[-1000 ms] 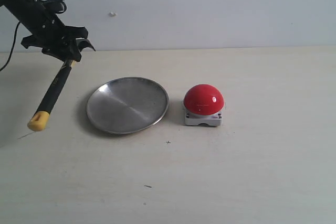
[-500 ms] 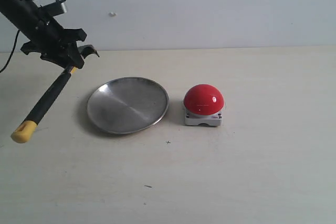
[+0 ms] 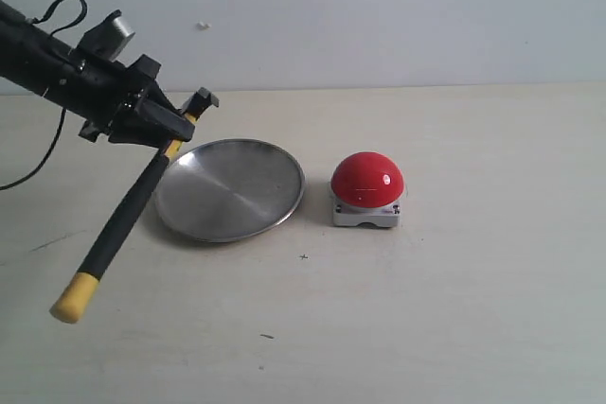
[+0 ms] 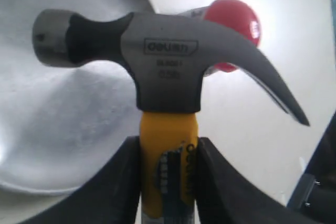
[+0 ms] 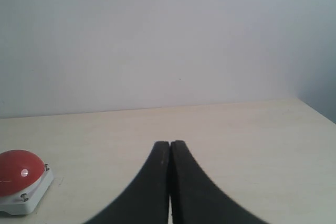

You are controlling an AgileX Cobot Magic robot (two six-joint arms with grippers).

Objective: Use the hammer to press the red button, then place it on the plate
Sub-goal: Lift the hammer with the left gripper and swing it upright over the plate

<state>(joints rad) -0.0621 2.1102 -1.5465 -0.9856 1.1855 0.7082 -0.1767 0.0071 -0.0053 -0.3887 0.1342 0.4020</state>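
At the far left of the exterior view, the hammer's [image 3: 123,224] yellow end hangs low over the pale table [image 3: 454,309]. Whether it touches the surface cannot be told. From there the black handle slopes up and to the right to the left gripper [image 3: 175,131], which reaches in from the left edge on its dark arm. The jaws are clenched on the hammer at its yellow neck, just under the head.

In the left wrist view the two black fingers [image 4: 121,182] press the yellow neck from either side, and the left gripper [image 4: 168,158] has the grey steel head of the hammer [image 4: 168,72] standing clear just beyond the fingertips. The striking face points one way and the curved claw the other.

Just right of the grip, the plate [image 3: 232,186] lies flat on the table. The hammer's head is raised above its left rim, and in the left wrist view the plate [image 4: 52,129] fills the background behind the striking face.

Right of the plate, near but not touching it, the red button [image 3: 367,180] sits on its grey base. From the left wrist it shows behind the claw [image 4: 236,17].

The right gripper [image 5: 169,148] shows only in the right wrist view. Its two black fingers are pressed together with nothing between them, and the red button [image 5: 18,174] sits well off to one side of them.
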